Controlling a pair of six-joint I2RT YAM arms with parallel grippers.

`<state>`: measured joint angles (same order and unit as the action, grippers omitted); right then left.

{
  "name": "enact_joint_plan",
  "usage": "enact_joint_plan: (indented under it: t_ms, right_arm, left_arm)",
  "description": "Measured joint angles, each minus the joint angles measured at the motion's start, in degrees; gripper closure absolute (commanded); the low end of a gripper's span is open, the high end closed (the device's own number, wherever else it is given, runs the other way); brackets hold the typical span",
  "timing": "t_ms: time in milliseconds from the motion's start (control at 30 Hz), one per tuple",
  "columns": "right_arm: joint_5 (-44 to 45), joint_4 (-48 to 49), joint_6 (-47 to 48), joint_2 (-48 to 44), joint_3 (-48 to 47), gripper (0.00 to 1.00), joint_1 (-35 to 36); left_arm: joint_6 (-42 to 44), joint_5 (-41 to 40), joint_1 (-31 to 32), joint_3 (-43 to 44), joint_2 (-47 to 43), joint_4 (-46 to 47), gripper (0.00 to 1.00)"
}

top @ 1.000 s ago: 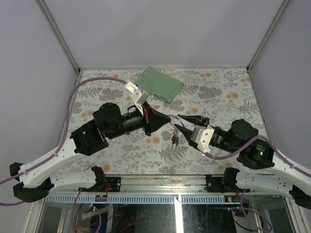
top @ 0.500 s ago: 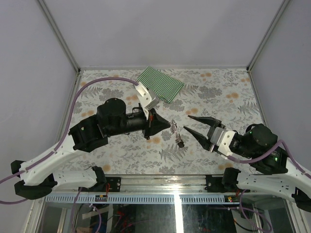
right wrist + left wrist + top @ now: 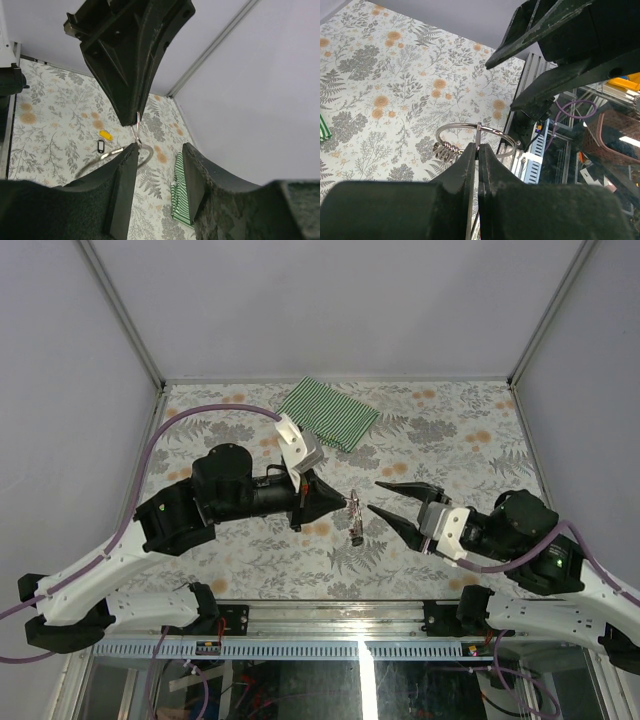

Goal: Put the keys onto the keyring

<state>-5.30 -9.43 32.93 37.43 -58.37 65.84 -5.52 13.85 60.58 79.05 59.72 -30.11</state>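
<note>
1. Floral surface (image 3: 450, 430) carries everything.
2. Green-and-white striped cloth (image 3: 330, 412) lies at 12 o'clock.
3. Left claw (image 3: 345, 502) is clenched on the keyring (image 3: 478, 129), holding it above the centre of the surface.
4. Right claw (image 3: 373, 496) is spread and empty, at the keyring's 3 o'clock.
5. In the right wrist view, the yellow-tagged key (image 3: 105, 134) and the black-tagged key (image 3: 100, 146) show against the surface beyond the ring.

Green-and-white striped cloth (image 3: 329, 412) flat on the floral table (image 3: 450, 430), near its far edge.
</note>
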Motion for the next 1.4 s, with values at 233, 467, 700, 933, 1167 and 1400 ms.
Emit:
enact_joint_plan:
  t_ms: [233,467,700,933,1167,1400]
  right_arm:
    - [-2.21,-0.02,-1.33,4.61,-2.80,0.42,0.00]
    - [-1.84,-1.92,-0.15,7.28,-2.80,0.41,0.00]
    - [-1.18,-2.16,3.72,9.49,-2.80,0.46,0.00]
    - [1.20,-1.81,8.96,9.55,-2.25,0.57,0.00]
    - [3.15,-1.92,12.81,9.57,-1.77,0.56,0.04]
    - [3.17,-1.33,14.64,9.49,-1.05,0.62,0.04]
  left_arm:
    - [-0.20,-2.49,0.00,0.00,0.00,0.00,1.00]
    - [-0.92,-4.52,0.00,0.00,0.00,0.04,1.00]
    - [-1.46,-5.14,0.00,0.00,0.00,0.02,1.00]
    - [-1.66,-5.33,-0.26,0.00,0.04,0.02,1.00]
    - [-1.73,-5.25,-0.26,0.00,0.52,0.09,1.00]
    - [-1.77,-5.11,-0.26,0.00,1.11,0.09,1.00]
